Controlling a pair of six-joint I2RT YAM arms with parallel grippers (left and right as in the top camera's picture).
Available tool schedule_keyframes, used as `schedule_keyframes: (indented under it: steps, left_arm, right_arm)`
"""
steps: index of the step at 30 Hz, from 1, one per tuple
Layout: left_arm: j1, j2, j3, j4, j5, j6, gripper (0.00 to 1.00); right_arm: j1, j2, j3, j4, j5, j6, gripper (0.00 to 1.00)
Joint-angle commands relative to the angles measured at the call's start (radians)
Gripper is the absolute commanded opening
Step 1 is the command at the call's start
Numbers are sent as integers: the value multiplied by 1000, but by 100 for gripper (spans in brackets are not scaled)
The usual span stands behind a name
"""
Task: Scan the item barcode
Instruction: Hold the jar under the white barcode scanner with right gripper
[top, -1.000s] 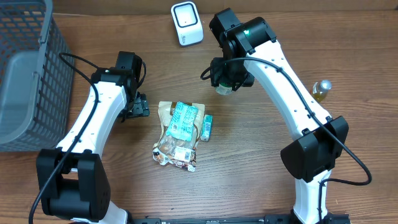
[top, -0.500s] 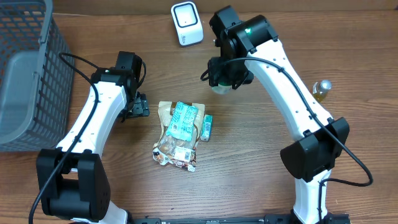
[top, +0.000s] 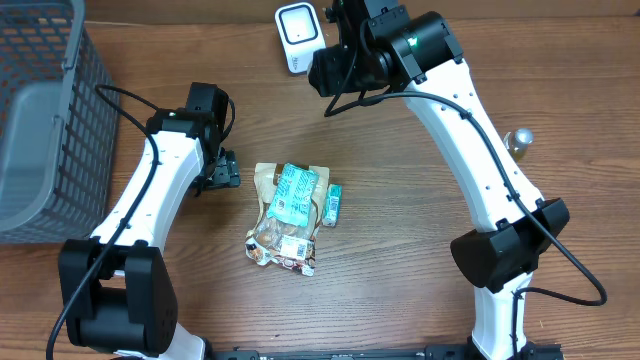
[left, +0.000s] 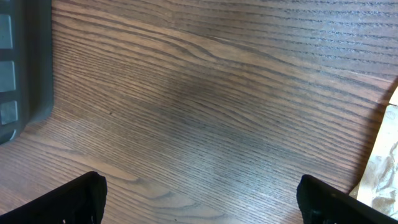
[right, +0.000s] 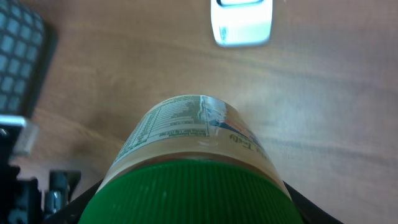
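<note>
In the right wrist view, a jar (right: 186, 124) with a green ribbed lid (right: 193, 193) and a printed label fills the lower half. My right gripper (right: 193, 208) is shut on it, a black finger on each side of the lid. The white scanner (right: 241, 22) lies on the table just beyond the jar. In the overhead view my right gripper (top: 335, 72) hangs right beside the scanner (top: 298, 35), and the jar is hidden under the wrist. My left gripper (top: 224, 170) stands open over bare wood, with nothing between its fingers (left: 84, 196).
A grey mesh basket (top: 40, 110) stands at the far left. A pile of snack packets (top: 290, 210) lies mid-table, right of the left gripper. A small bottle (top: 517, 143) stands at the right behind the right arm.
My right arm has carried the jar up and to the left, to beside the scanner. The left arm has not moved.
</note>
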Motion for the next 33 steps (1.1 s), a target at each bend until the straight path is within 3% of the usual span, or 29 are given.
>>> schedule_keyframes:
  steps: [1, 11, 17, 33]
  left_arm:
    - [2, -19, 18, 1, -13, -14, 100]
    - [2, -19, 18, 1, -13, -13, 100]
    - [2, -19, 18, 1, -13, -13, 100]
    - [2, -19, 18, 1, -13, -13, 100]
  right_arm:
    - [2, -17, 32, 102, -7, -8, 43]
    - [-2, 0, -13, 419, -6, -9, 31]
    - [-14, 77, -48, 625, 37, -9, 37]
    - [-38, 424, -48, 1202, 170, -10, 40]
